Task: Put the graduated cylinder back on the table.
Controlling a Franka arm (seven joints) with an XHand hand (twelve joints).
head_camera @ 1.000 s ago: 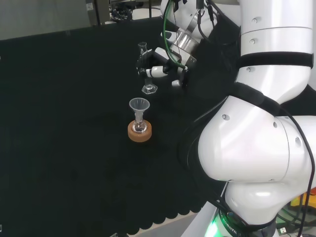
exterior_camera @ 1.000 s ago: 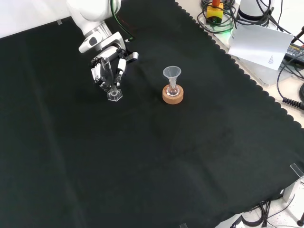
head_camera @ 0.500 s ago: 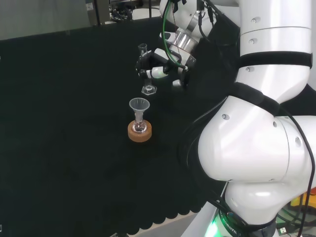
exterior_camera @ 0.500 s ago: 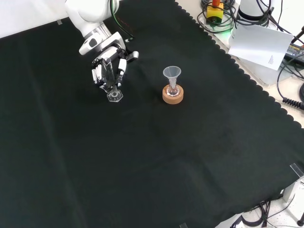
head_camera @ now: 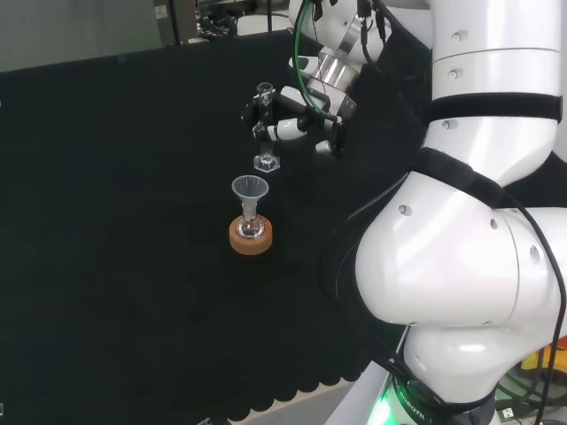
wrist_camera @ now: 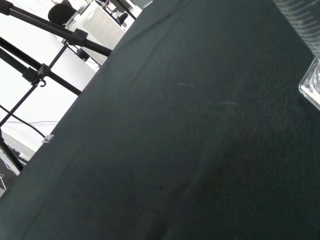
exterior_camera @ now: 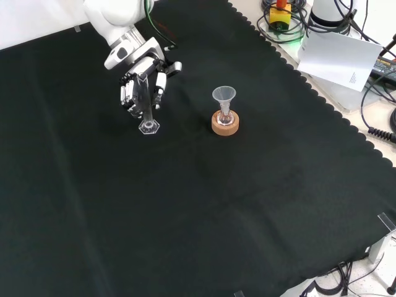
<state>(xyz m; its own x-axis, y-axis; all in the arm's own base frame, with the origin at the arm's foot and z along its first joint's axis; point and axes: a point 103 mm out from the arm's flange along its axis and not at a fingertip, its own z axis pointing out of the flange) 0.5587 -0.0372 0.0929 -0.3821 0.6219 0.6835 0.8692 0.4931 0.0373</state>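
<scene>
Clear graduated cylinder (exterior_camera: 147, 110), upright, hexagonal foot on the black cloth, left of centre, front view

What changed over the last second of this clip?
The graduated cylinder went from tilted to near upright, its hexagonal base down at the cloth. The hand shifted slightly with it, and its fingers stay curled round the tube. The funnel, flask and cork ring have not moved.

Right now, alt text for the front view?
The hand has its fingers curled round an upright graduated cylinder whose base sits on the black cloth. To its right, a funnel stands in a flask on a cork ring.
</scene>
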